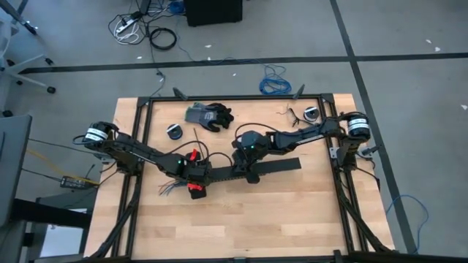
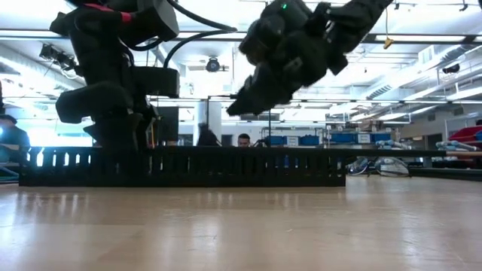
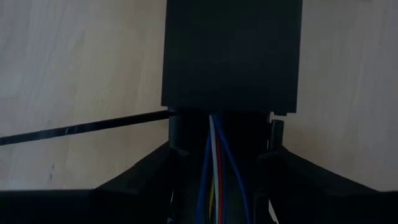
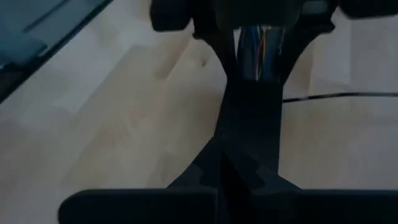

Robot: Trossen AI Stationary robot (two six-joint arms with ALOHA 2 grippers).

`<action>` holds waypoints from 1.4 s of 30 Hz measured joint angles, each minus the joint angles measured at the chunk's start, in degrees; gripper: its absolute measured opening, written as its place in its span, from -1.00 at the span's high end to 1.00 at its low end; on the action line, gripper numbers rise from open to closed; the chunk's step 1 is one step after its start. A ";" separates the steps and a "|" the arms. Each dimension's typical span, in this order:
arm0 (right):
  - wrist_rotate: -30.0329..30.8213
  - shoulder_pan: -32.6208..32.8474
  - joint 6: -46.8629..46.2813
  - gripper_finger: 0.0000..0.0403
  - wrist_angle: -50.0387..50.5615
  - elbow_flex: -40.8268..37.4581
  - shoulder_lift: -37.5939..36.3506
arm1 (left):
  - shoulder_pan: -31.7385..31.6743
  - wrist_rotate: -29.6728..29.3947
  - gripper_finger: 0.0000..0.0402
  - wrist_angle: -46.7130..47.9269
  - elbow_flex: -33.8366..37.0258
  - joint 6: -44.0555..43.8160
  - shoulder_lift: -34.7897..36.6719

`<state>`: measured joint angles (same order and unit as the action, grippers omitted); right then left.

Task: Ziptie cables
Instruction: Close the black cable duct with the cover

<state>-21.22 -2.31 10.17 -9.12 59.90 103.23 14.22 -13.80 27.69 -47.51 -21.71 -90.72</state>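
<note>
At the table's middle, I'm straddling the thin multicoloured cables (image 3: 214,168) in the black slotted channel (image 1: 274,166) with the half-open left gripper (image 1: 196,177); right gripper (image 1: 248,172) pinched shut, empty. Best keeping wires bunched.

Your wooden tabletop (image 1: 292,212) carries a black slotted channel (image 1: 274,166), the cables (image 1: 170,188), a dark glove (image 1: 208,115) and two small round spools (image 1: 175,131).

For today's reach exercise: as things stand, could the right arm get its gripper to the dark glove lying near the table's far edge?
Probably yes. The glove lies in the open, nothing over it, not far from the right gripper, which sits shut over the black channel. It would first have to lift away.
</note>
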 joint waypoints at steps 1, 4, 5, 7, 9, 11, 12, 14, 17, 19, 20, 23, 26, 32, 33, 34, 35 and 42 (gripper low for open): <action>0.15 0.00 0.07 1.00 0.68 -0.01 -0.74 | 0.02 -0.02 -0.02 0.06 0.00 0.02 0.00; 3.34 0.02 0.23 1.00 5.83 0.04 -3.19 | 0.02 0.00 -0.02 0.30 0.00 -0.59 0.02; 5.16 0.02 0.43 1.00 7.94 0.05 -3.82 | 0.02 -0.11 -0.02 0.37 -0.01 -0.97 0.02; 7.31 0.00 0.68 1.00 12.79 0.03 -4.23 | 0.02 -0.13 -0.02 0.57 -0.02 -1.42 0.02; 8.24 -0.02 0.54 1.00 15.23 -0.55 -4.01 | 0.02 -0.17 -0.02 0.39 0.00 -1.77 0.02; 8.84 -0.02 0.23 1.00 15.15 -0.61 -3.10 | 0.02 -0.30 -0.02 0.02 0.00 -2.52 0.02; 9.23 -0.02 0.16 1.00 15.69 -0.61 -2.66 | 0.02 -0.41 -0.02 -0.05 0.02 -2.75 0.02; 9.43 -0.02 0.15 1.00 15.32 -0.66 -1.46 | 0.02 -0.54 -0.02 -0.35 0.02 -3.22 0.02; 8.98 -0.04 0.09 1.00 13.74 -0.53 0.19 | 0.06 -0.45 -0.02 -0.95 0.14 -4.59 0.02; 8.77 -0.02 0.00 1.00 11.60 -0.38 1.57 | 0.04 -0.46 -0.02 -1.45 0.15 -4.94 0.02; 8.61 -0.03 0.01 1.00 11.11 -0.37 2.09 | 0.06 -0.49 -0.02 -1.56 0.17 -4.94 0.02; 7.32 -0.22 0.00 1.00 9.34 0.23 4.09 | 0.06 -0.57 -0.02 -1.68 0.17 -4.88 0.02; 5.89 -0.22 0.02 1.00 6.10 0.26 5.84 | 0.06 -0.59 -0.02 -1.67 0.11 -4.61 0.02; 5.42 -0.21 -0.07 1.00 5.60 0.27 5.76 | 0.06 -0.80 -0.05 -2.03 0.11 -2.86 0.02; 5.41 -0.19 -0.07 1.00 6.09 0.28 5.69 | 0.05 -0.91 -0.08 -2.24 0.11 -2.01 0.02; 5.41 -0.16 -0.07 1.00 6.42 0.26 5.65 | 0.04 -1.00 -0.11 -2.36 0.10 -1.28 0.01; 5.41 -0.15 -0.08 1.00 6.99 0.26 5.63 | 0.04 -1.06 -0.16 -2.56 0.10 -0.99 0.00; 5.08 -0.15 -0.50 1.00 8.49 0.37 5.63 | -0.05 -0.39 -0.52 0.41 -3.68 0.00 0.13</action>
<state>-16.14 -2.46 9.67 -0.62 60.27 108.86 14.17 -14.20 28.10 -51.19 -21.71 -90.59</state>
